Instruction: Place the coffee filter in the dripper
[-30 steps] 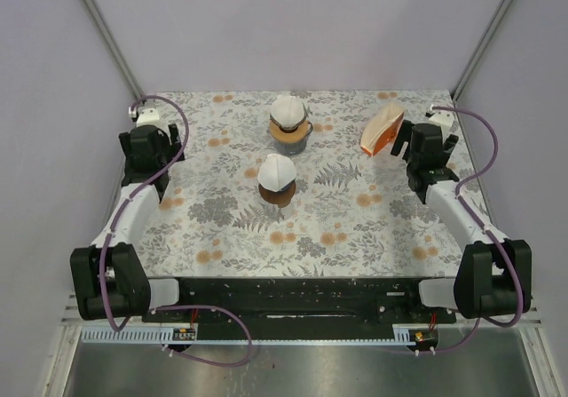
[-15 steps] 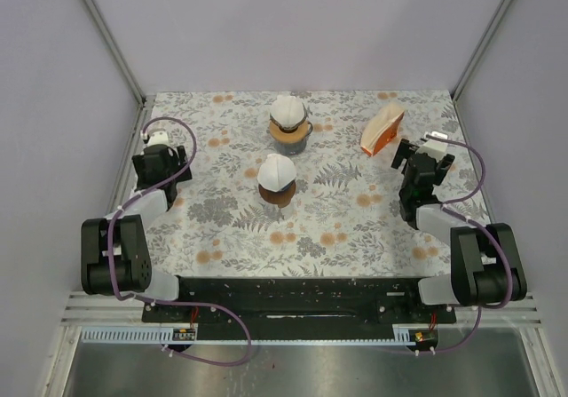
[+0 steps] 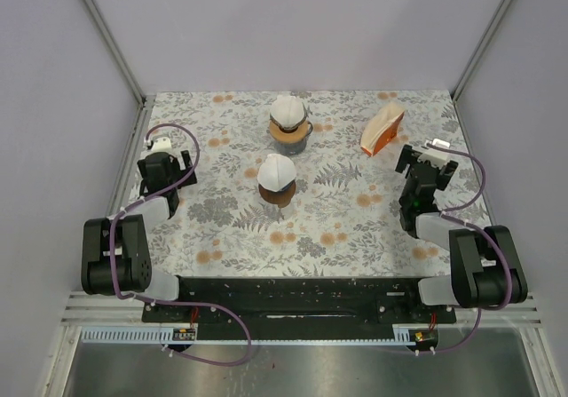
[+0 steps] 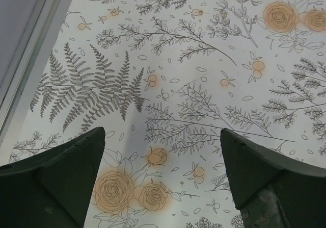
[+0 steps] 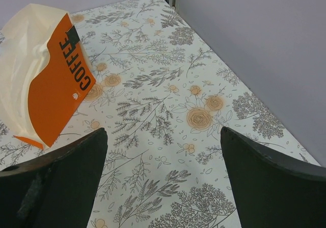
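A brown dripper (image 3: 279, 191) stands mid-table with a white coffee filter (image 3: 277, 170) in its top. Behind it, a second dripper on a grey cup (image 3: 290, 135) also holds a white filter (image 3: 287, 110). An orange "COFFEE" filter pack (image 3: 382, 129) lies at the back right; it also shows in the right wrist view (image 5: 48, 80). My left gripper (image 3: 161, 170) (image 4: 162, 151) is open and empty over bare tablecloth near the left edge. My right gripper (image 3: 418, 171) (image 5: 163, 151) is open and empty, just this side of the pack.
The floral tablecloth (image 3: 337, 228) covers the table. Grey walls and metal posts (image 3: 475, 51) close in the left, right and back sides. The right wall (image 5: 254, 44) stands close to my right gripper.
Both arms have folded back toward their bases. Each gripper has drawn nearer along its side of the table, away from the back. The drippers and the pack have not moved.
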`<state>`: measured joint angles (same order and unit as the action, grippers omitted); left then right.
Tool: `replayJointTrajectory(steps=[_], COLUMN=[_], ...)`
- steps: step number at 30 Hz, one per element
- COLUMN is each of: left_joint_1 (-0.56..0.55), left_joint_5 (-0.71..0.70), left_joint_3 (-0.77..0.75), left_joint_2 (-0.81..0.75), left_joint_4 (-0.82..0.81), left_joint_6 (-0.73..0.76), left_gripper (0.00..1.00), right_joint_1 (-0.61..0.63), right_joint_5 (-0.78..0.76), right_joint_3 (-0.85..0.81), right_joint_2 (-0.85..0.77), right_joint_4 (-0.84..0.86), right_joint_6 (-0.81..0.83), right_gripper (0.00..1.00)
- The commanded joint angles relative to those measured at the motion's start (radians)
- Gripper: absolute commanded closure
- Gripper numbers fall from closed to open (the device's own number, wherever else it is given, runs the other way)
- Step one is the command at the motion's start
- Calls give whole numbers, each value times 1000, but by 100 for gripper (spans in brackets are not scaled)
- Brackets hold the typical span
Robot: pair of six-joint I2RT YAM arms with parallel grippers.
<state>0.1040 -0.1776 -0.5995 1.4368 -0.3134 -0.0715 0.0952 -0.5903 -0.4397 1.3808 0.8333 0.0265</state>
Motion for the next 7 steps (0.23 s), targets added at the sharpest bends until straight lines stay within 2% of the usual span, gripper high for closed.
replayJointTrajectory(steps=[1,4,7], left_joint_1=[5,5,5], left_joint_5=[66,81,64], left_joint_3=[-8,-2,6], left_joint_2=[-3,-6,-15], left_joint_4=[-82,-102,-127], left_joint_6=[-2,-1,-16], left_gripper=[1,1,1], right_joint_1=[-3,-3,-3], right_joint_5=[-40,-104,-82], right_joint_3=[32,36,39], right_joint_2=[-46,-61,-81], right_joint_4=[110,81,50], right_joint_6=[26,6,9], right_gripper=[0,0,1])
